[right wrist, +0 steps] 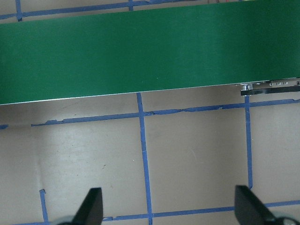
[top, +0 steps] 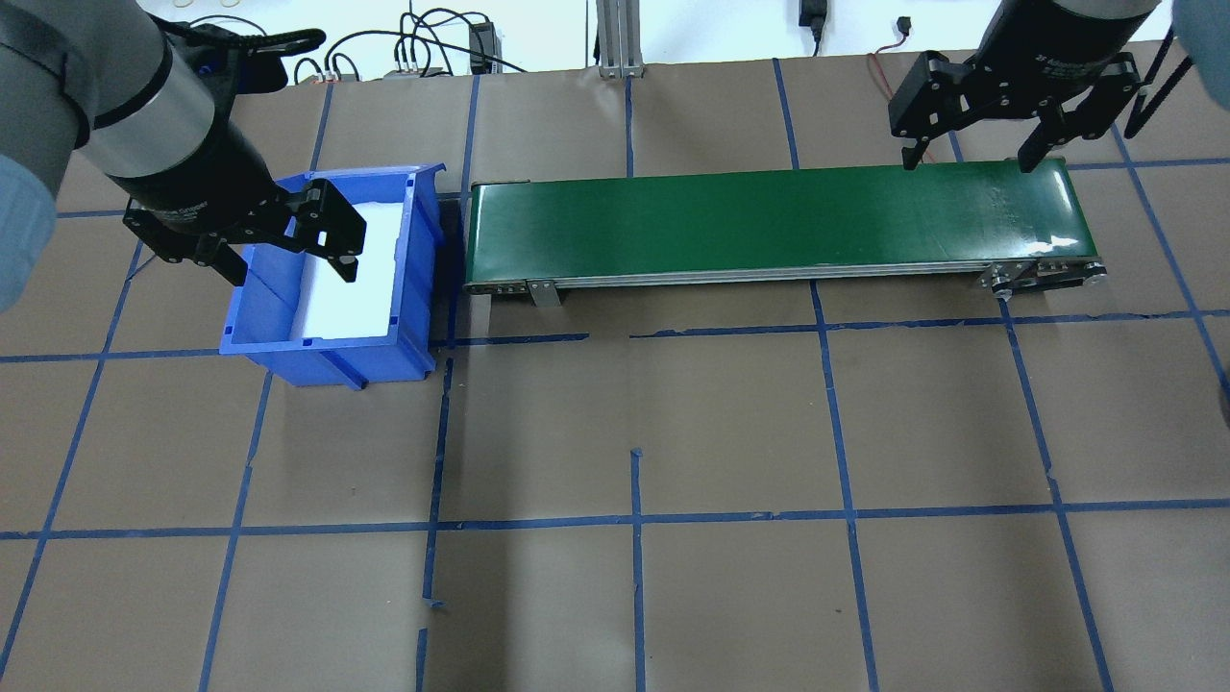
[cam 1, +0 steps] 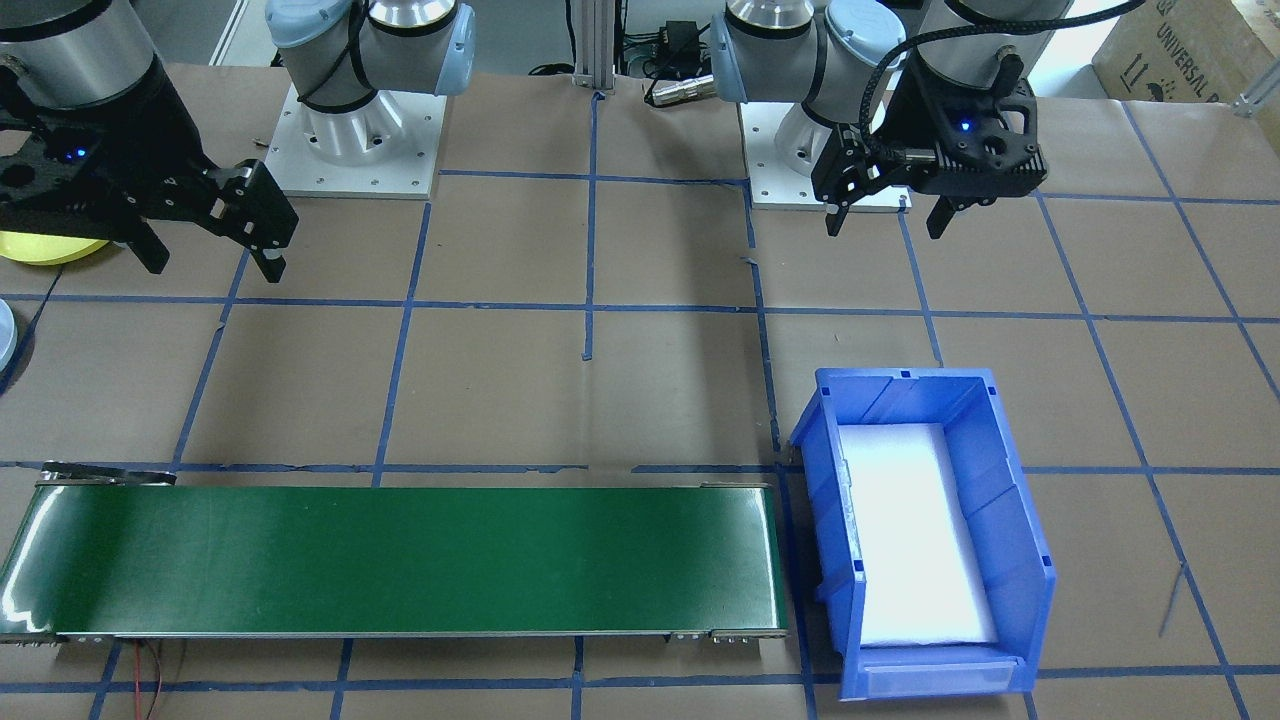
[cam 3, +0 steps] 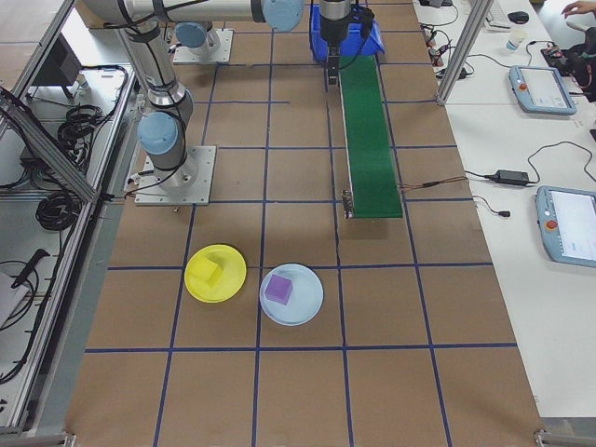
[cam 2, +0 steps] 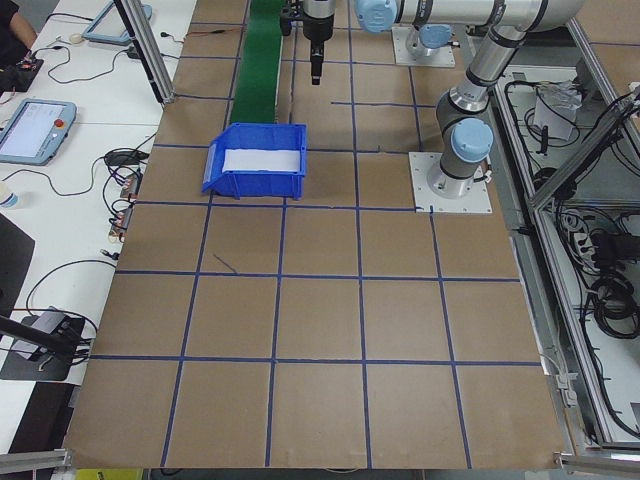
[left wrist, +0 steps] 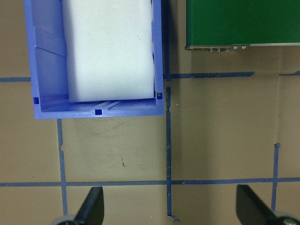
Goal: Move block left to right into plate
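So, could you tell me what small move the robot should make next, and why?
Probably none beyond holding position: the left hand and right hand are both open and empty, the blue bin shows only its white foam pad, the green conveyor belt carries nothing, and a yellow cube already lies in the yellow plate.

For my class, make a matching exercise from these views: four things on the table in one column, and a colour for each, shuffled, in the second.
Things:
1. conveyor belt
2. bin
3. plate near the right arm's base
4. cube on the other, pale blue plate

Colours:
A. purple
B. yellow
C. green
D. blue

Pairs: 1-C, 2-D, 3-B, 4-A
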Robot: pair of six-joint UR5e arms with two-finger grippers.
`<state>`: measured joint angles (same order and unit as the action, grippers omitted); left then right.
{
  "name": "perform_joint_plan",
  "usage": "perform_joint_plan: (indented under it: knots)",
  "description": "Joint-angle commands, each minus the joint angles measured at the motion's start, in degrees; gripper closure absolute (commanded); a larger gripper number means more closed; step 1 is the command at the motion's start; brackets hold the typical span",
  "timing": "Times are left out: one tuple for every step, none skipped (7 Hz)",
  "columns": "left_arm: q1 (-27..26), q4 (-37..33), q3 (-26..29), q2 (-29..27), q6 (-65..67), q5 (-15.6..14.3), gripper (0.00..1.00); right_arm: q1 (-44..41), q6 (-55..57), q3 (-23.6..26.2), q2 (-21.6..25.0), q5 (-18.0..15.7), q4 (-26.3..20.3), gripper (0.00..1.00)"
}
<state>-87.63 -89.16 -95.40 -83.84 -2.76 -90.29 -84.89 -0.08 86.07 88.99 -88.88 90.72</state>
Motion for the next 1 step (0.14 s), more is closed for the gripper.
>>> perform_joint_plan:
  knots:
    - [-0.08, -0.14, 0.04, -0.01, 0.04, -0.07, 0.0, 0.25, 0.0, 0.85, 0.65, 0.28, -0.54, 0.0]
